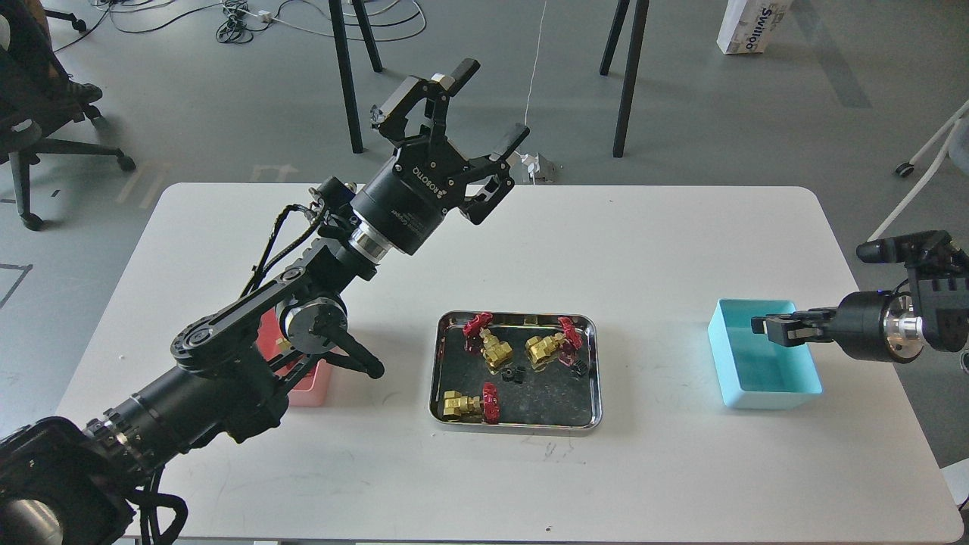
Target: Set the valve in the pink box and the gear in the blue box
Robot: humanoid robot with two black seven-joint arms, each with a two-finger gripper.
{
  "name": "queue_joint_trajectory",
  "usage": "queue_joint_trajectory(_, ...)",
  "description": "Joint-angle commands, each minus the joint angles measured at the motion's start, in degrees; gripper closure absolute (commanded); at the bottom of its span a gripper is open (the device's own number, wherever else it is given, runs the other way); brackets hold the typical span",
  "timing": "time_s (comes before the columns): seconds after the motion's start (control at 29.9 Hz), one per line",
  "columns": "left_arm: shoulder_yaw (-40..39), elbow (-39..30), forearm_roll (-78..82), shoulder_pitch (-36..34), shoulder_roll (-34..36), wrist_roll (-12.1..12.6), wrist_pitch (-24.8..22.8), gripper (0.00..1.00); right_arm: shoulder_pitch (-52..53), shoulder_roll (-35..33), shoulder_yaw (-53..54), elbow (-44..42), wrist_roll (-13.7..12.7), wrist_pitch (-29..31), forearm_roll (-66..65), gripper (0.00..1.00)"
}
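Three valves lie in the steel tray point(515, 424): one at the back left point(496, 352), one at the back right point(543, 347), one at the front left point(457, 404). Two black gears point(515, 373) point(579, 369) lie between them. My left gripper point(490, 104) is open and empty, raised high over the table's far side. My right gripper point(759, 325) hangs over the blue box point(764, 393), fingers drawn together on a tiny dark gear that barely shows. The pink box point(316, 387) is mostly hidden behind my left arm; a bit of brass point(283, 345) shows in it.
The white table point(666, 250) ends close behind the raised left gripper and just right of the blue box. Black stand legs point(628, 83), cables and an office chair point(45, 136) stand on the floor beyond.
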Motion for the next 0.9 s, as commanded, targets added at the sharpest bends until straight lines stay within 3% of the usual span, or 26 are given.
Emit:
queue_joint_trajectory(0.0, 0.0, 0.01, 0.0, 0.08, -0.04, 0.0, 0.0, 0.13, -0.55, 0.63, 0.56, -0.1, -0.8, 0.0, 0.46, 0.38)
queue_joint_trajectory(0.07, 0.0, 0.01, 0.0, 0.25, -0.04, 0.0, 0.0, 0.13, -0.72, 0.64, 1.26, -0.11, -0.97, 0.0, 0.55, 0.34)
queue_joint_trajectory(0.27, -0.44, 0.88, 0.09, -0.8, 0.84, 0.0, 0.0, 0.13, -0.72, -0.68, 11.6, 0.42, -1.06, -0.35, 6.32, 0.04)
queue_joint_trajectory(0.47, 0.35, 5.71, -0.7, -9.58, 7.95, 0.0, 0.0, 0.13, -2.83, -0.51, 33.93, 0.07, -0.8, 1.4, 45.32, 0.04)
queue_joint_trajectory(0.6, 0.7, 15.97, -4.29, -15.55, 9.37, 0.0, 0.0, 0.12, -6.07, 1.59, 46.06, -0.02, 0.51, 10.69, 65.28, 0.03)
queue_joint_trajectory(0.67, 0.27, 22.91, -7.89, -17.93, 8.84, 0.0, 0.0, 0.12, -9.93, 3.18, 52.03, -0.54, 3.23, 18.42, 71.54, 0.03)
queue_joint_trajectory(0.74, -0.44, 27.23, -12.81, -18.46, 8.23, 0.0, 0.0, 0.12, -13.71, 4.58, 57.48, -2.29, 3.73, 25.28, 73.67, 0.03)
queue_joint_trajectory(0.87, -0.44, 29.71, -21.26, -18.03, 7.7, 0.0, 0.0, 0.11, -18.12, 8.1, 64.89, -3.7, 3.73, 26.24, 73.68, 0.03)
